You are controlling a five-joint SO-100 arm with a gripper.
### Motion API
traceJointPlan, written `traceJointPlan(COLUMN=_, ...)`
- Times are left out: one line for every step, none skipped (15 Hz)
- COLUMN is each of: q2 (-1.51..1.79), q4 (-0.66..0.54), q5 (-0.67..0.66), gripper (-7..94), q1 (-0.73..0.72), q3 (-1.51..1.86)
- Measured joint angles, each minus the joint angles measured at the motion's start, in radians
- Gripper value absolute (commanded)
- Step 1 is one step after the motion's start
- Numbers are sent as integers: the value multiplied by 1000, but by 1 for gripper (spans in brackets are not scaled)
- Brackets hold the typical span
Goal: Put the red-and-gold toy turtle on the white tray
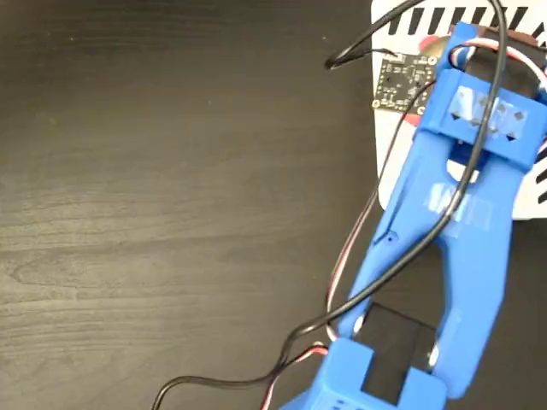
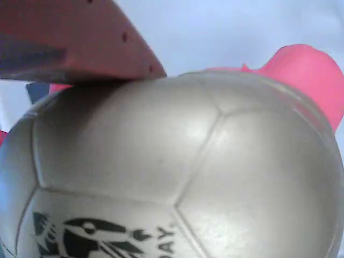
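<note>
The turtle (image 2: 183,161) is seen pressed under one of the fingers (image 2: 80,40), apparently gripped, above the white tray (image 1: 385,128). It should be lowered until seated on the tray, then the fingers opened gently.

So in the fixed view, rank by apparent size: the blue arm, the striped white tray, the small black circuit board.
1. Blue plastic arm, largest, though nearest the camera.
2. White tray with black diagonal stripes; mostly hidden by the arm and cut off by the frame, so its true extent is unsure.
3. Small black circuit board, smallest.
</note>
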Motion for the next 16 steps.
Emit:
traceJointPlan(q2=-3, q4=0, q5=0, gripper=1, q1=0, q3=0)
traceJointPlan(q2=-8, q4=0, q5=0, gripper=2, q1=-2, q3=-8)
traceJointPlan(q2=-17, q4=0, q5=0, gripper=8, q1=0, q3=-20)
traceJointPlan(q2=-25, q4=0, q5=0, gripper=13, q1=6, q3=-25)
traceJointPlan(q2=-35, q4=-9, q5=0, gripper=19, q1=11, q3=-26)
traceJointPlan(q2=-40, q4=-32, q5=0, gripper=25, q1=12, q3=-26)
traceJointPlan(q2=-41, q4=-46, q5=-3, gripper=32, q1=11, q3=-26)
traceJointPlan(q2=-51, q4=-52, q5=-11, gripper=43, q1=9, q3=-28)
traceJointPlan(q2=-57, q4=-52, q5=-20, gripper=48, q1=9, q3=-20)
traceJointPlan(q2=-58, q4=-64, q5=-28, gripper=51, q1=9, q3=-2)
traceJointPlan(q2=-58, q4=-87, q5=-28, gripper=54, q1=11, q3=21)
traceJointPlan(q2=-58, q4=-106, q5=-28, gripper=56, q1=11, q3=48)
traceJointPlan(q2=-58, q4=-117, q5=-29, gripper=56, q1=11, q3=64)
traceJointPlan(q2=-58, q4=-123, q5=-28, gripper=55, q1=11, q3=64)
traceJointPlan(q2=-58, q4=-120, q5=-28, gripper=55, q1=11, q3=64)
traceJointPlan(q2=-58, q4=-118, q5=-28, gripper=56, q1=11, q3=64)
